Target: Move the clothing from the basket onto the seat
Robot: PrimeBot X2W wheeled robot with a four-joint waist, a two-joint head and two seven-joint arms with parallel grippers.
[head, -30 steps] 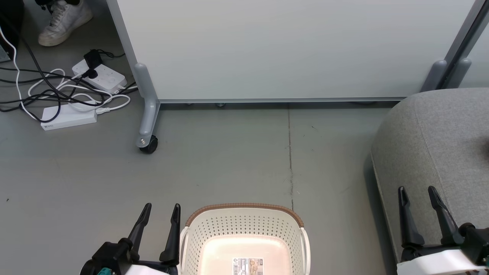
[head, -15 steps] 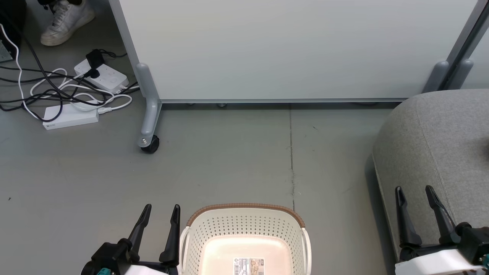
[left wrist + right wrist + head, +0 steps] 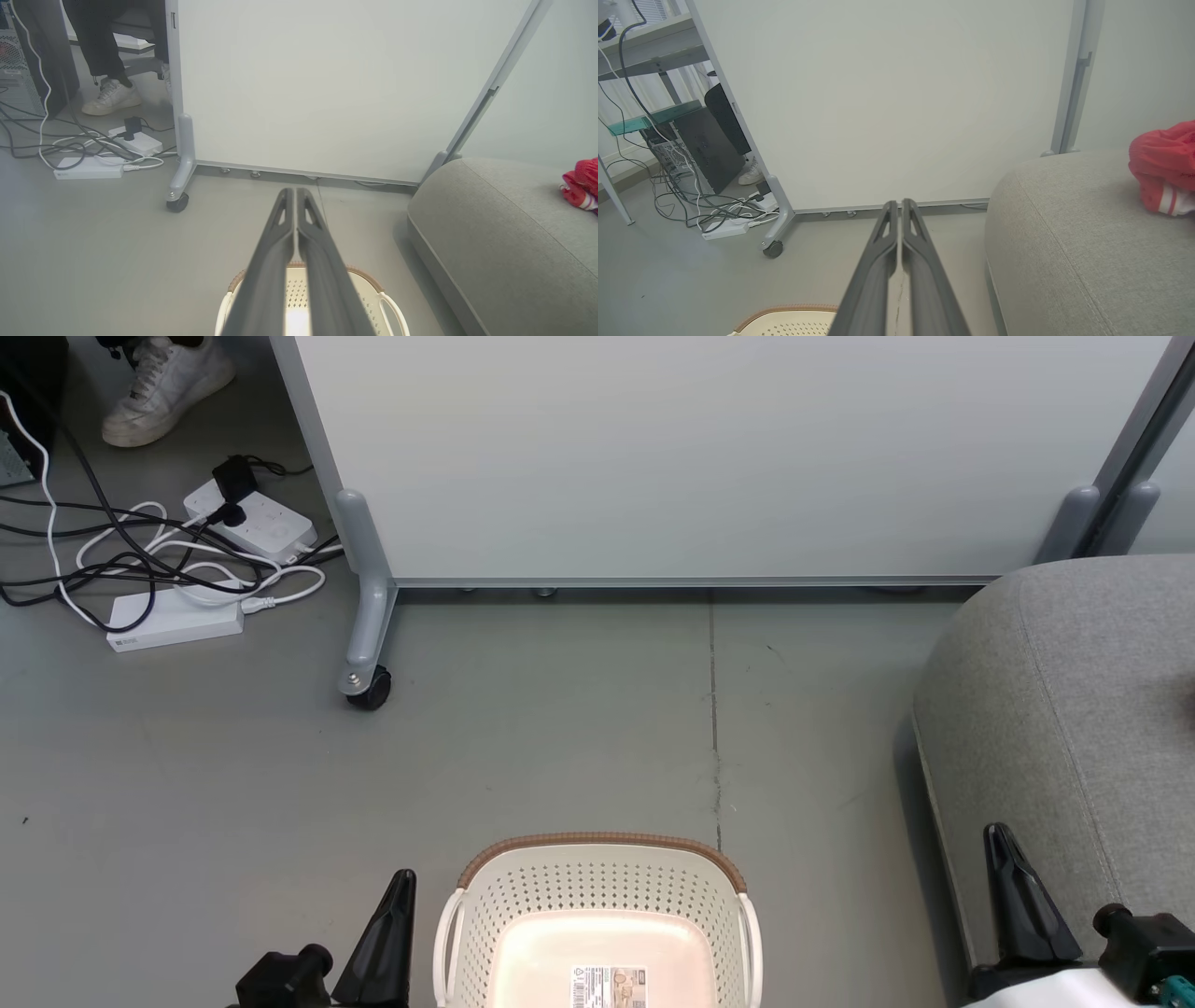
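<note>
**Red clothing (image 3: pixel 1162 163) seen on the seat (image 3: pixel 1074 709); basket (image 3: pixel 597 842) bottom exposed**

The basket is found on the grey floor (image 3: pixel 560 728) at the bottom centre of the head view, with its brown rim toward the partition. Its pale perforated wall and smooth bottom are exposed, and a printed label (image 3: pixel 607 985) is stuck to that bottom.

The clothing is seen in both wrist views lying on top of the seat, well apart from the basket and close to the right edge of each picture. It is bunched, bright red, with white bands showing. Whether it is one garment or two cannot be told. The seat itself is placed on the robot's right, near the basket but not touching it.

The left gripper (image 3: pixel 294 191) is held just to the left of the basket, above the floor. Its fingers are almost shut and still closing, with nothing between them. The right gripper (image 3: pixel 896 203) is raised beside the near edge of the seat, and its fingers are likewise almost shut on nothing.

A white wheeled partition (image 3: pixel 709 457) is stood across the far side of the floor. To its left, power strips (image 3: pixel 252 518) with tangled cables are laid on the floor, and a person's white shoe (image 3: pixel 163 383) is seen beyond them.
</note>
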